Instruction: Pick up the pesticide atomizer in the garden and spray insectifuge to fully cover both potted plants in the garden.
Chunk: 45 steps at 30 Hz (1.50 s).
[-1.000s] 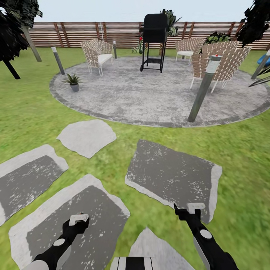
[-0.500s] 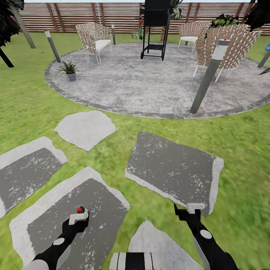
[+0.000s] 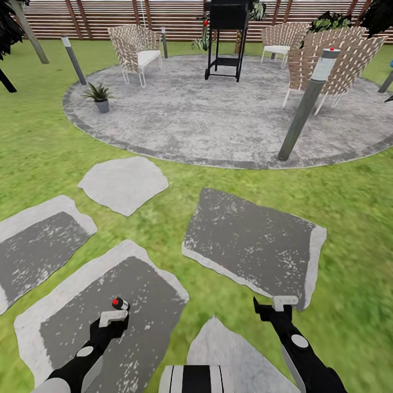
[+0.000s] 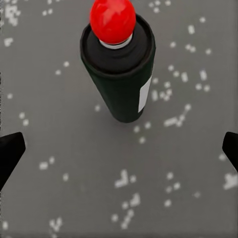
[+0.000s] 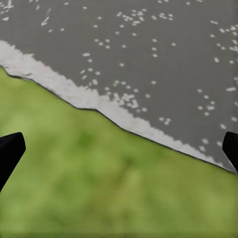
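Note:
The pesticide atomizer [image 4: 120,69] is a dark green bottle with a red top and a white label. It stands upright on a grey stepping stone [image 3: 82,322] in the garden lawn. In the head view the atomizer [image 3: 119,303] peeks out just beyond my left gripper [image 3: 113,317]. The left gripper [image 4: 119,153] is open, its fingers spread wide and short of the bottle. My right gripper [image 3: 284,300] hangs open over a stone's edge and grass, and the right wrist view shows this gripper [image 5: 119,148] holding nothing. A small potted plant [image 3: 100,96] sits on the patio's left rim.
Beyond the stepping stones lies a round grey patio [image 3: 218,125] with a black grill [image 3: 226,33] and woven chairs [image 3: 134,49]. A grey bollard lamp [image 3: 308,103] leans at the patio's right edge, another lamp [image 3: 72,60] at the left. A slatted fence [image 3: 98,19] closes the back.
The whole head view has shifted, so the camera moved. The atomizer's red top has come into sight just beyond the left gripper. Both grippers hold the same pose.

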Tool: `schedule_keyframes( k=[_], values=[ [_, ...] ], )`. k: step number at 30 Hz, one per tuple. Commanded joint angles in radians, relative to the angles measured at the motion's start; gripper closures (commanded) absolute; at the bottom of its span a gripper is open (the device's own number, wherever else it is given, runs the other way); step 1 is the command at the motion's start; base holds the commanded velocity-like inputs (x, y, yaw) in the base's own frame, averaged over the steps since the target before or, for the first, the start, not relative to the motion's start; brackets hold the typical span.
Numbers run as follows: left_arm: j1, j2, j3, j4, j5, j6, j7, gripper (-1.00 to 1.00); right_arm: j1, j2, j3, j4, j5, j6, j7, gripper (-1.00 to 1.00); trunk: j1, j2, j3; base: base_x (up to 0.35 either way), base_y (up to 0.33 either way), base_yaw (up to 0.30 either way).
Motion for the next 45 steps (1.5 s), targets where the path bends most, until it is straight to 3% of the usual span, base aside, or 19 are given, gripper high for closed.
schedule_keyframes(
  k=[1,10,45],
  values=[
    [0.0,0.001,0.001,0.001,0.004,-0.004,0.0,-1.0,0.0,0.0,-0.001,0.001,0.001,-0.003,0.001,-1.0,0.0,0.0,-0.001,0.0,0.0,0.0],
    [0.0,0.001,0.0,0.003,0.004,-0.042,0.0,-1.0,0.0,0.0,-0.001,0.001,0.001,-0.004,0.0,-1.0,0.001,-0.001,-0.016,0.0,0.0,0.0],
    [0.0,-0.001,-0.003,0.002,0.004,-0.044,0.003,-1.0,0.0,-0.003,-0.001,0.001,0.003,-0.011,-0.001,-1.0,0.001,-0.001,-0.017,0.049,0.016,0.0]
  ],
)
